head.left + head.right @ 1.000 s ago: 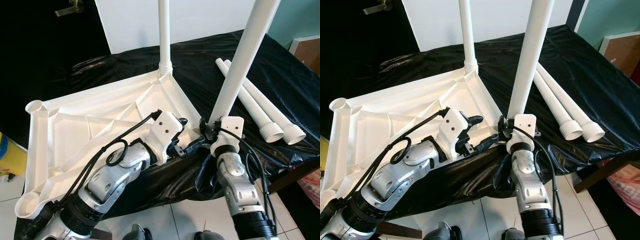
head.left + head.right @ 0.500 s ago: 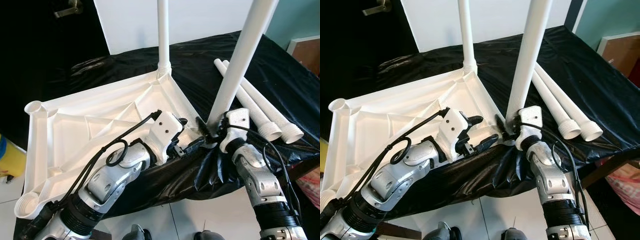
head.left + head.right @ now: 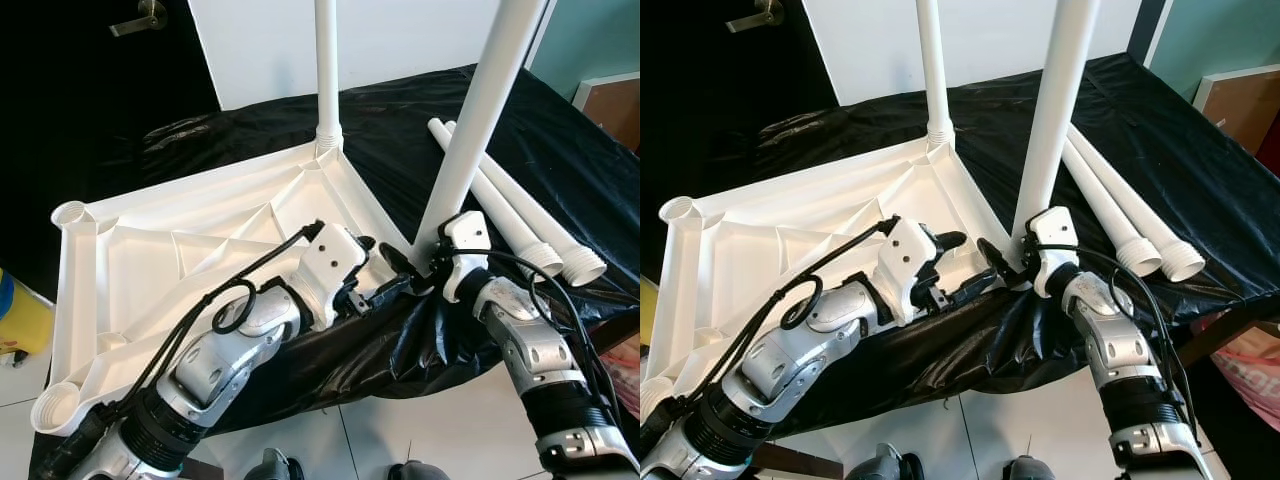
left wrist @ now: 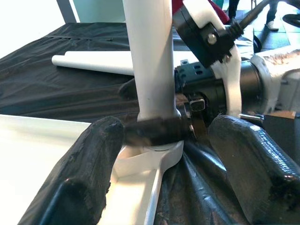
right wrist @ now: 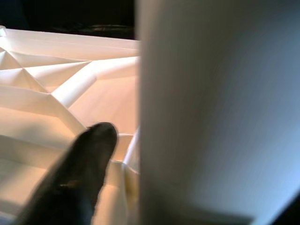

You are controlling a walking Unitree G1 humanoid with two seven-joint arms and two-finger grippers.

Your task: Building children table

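Note:
A white tabletop (image 3: 190, 240) lies upside down on the black-covered table (image 3: 560, 150). One white leg (image 3: 327, 70) stands in its far corner socket. A second leg (image 3: 472, 130) stands a little tilted at the near right corner. My right gripper (image 3: 415, 262) is open around this leg's base; one finger (image 5: 79, 173) shows beside the leg (image 5: 211, 108) in the right wrist view. My left gripper (image 3: 375, 270) is open just left of that corner, its fingers (image 4: 89, 168) spread wide either side of the leg base (image 4: 152, 93) and not touching it. Two loose legs (image 3: 525, 225) lie to the right.
The black cloth hangs over the table's near edge above a tiled floor. A yellow and blue object (image 3: 15, 315) sits on the floor at the left. A wooden piece of furniture (image 3: 612, 100) stands at the far right, and a white wall panel (image 3: 270, 40) behind the table.
My right forearm has swung out to the right and its wrist has turned around the leg's base, the gripper open around it. The left arm and tabletop have stayed put.

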